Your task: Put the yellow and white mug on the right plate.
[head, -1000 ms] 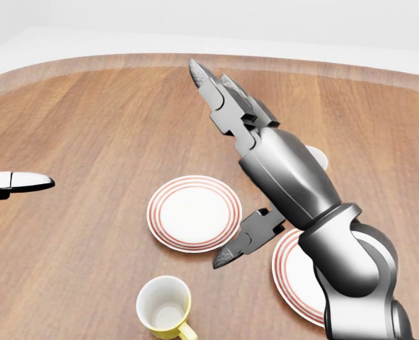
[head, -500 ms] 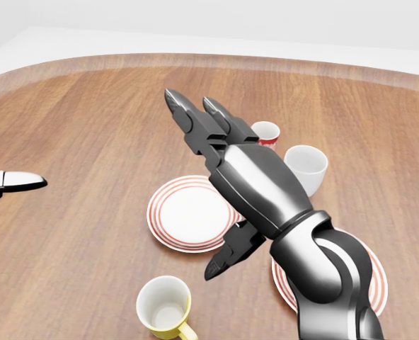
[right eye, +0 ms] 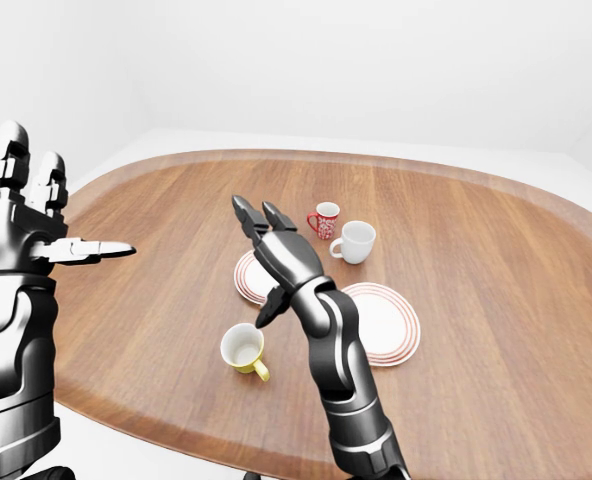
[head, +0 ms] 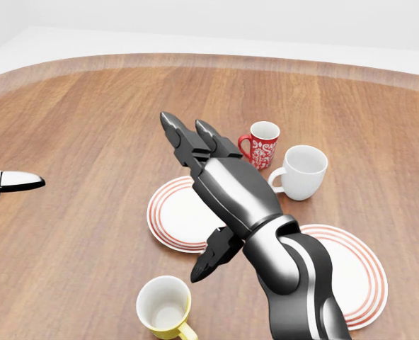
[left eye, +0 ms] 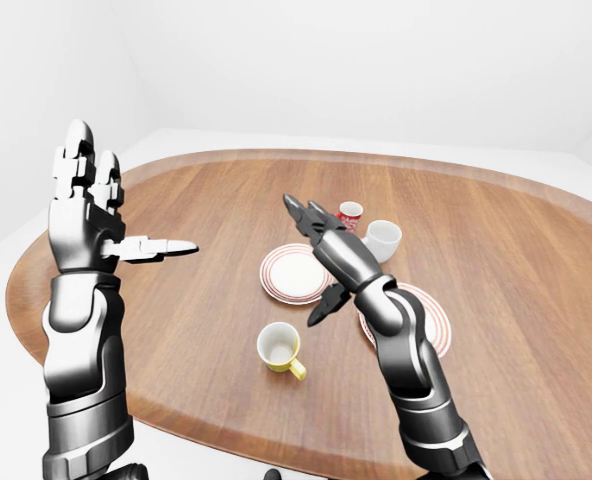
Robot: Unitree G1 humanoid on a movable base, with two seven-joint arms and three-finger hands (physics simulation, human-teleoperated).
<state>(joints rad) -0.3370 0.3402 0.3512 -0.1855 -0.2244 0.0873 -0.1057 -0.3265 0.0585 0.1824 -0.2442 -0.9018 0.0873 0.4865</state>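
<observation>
Left-eye view: the left robot hand (left eye: 94,215) is raised open and empty, well left of the yellow mug (left eye: 279,347), which stands on the table (left eye: 196,310).

Head view: the right robot hand (head: 204,193) hovers open, gripping nothing, just beyond the mug and over the left plate (head: 175,216). The right plate (head: 358,273) lies right of the mug, partly behind the forearm.

Right-eye view: the red mug (right eye: 324,220) and white mug (right eye: 355,241) stand beyond the plates. A descent with the thumb low could likely knock the mug over; carrying rightward, the forearm might sweep the plate.
</observation>
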